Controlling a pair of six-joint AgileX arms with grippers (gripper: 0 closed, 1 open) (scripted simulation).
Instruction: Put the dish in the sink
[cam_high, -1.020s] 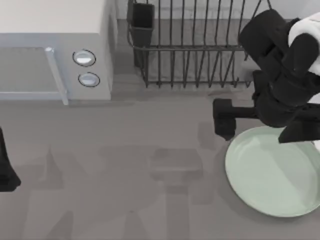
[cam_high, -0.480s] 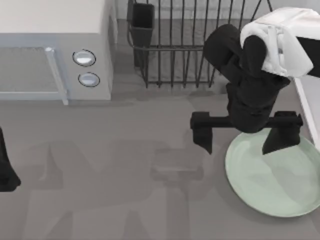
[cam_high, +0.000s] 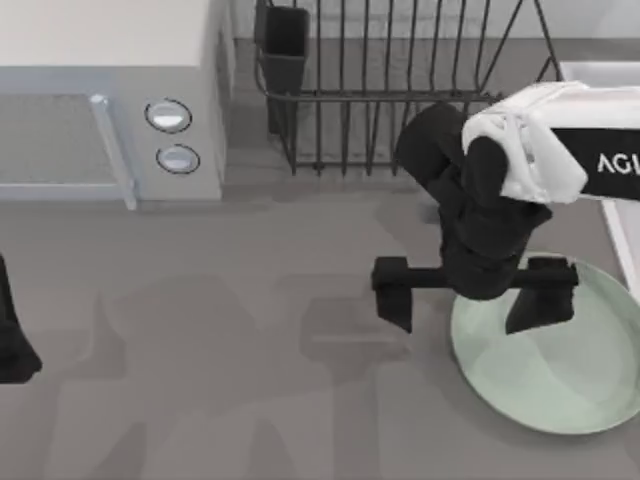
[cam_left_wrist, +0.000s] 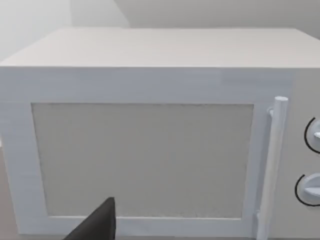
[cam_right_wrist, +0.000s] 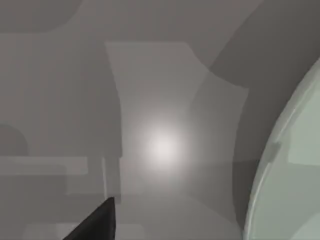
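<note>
Spread wide, the jaws of the right gripper (cam_high: 468, 298) straddle the dish's left rim: one finger (cam_high: 393, 290) stands over bare table to the left of the plate, the other (cam_high: 540, 292) over the plate's upper part, and nothing is held between them.

Starting at the table's far left, about nine o'clock in the top view, the left gripper (cam_high: 12, 335) sits parked at the edge as a dark shape; whether its jaws are apart or together I cannot tell. From its wrist camera, one dark fingertip (cam_left_wrist: 97, 222) points toward the microwave (cam_left_wrist: 150, 135), whose pale door, upright handle (cam_left_wrist: 272, 165) and two round knobs face it.

In the top view the microwave (cam_high: 110, 100) fills the ten to eleven o'clock area, knobs (cam_high: 170, 116) on its right side. Toward twelve o'clock stands the dark wire rack (cam_high: 390, 90), with a small dark cup holder (cam_high: 285, 40) at its left corner.

The right arm (cam_high: 545, 150), white with a black wrist, reaches in from two o'clock. Below it, around four o'clock, the dish (cam_high: 560, 360) lies flat on the grey table (cam_high: 220, 380), pale mint green, partly cut off by the right edge. The right wrist view shows the plate's curved rim (cam_right_wrist: 287, 165) beside bare tabletop and one dark fingertip (cam_right_wrist: 97, 222).

A sliver of the sink (cam_high: 600, 75), white-rimmed, shows at one to three o'clock, just right of the rack and near the dish.
</note>
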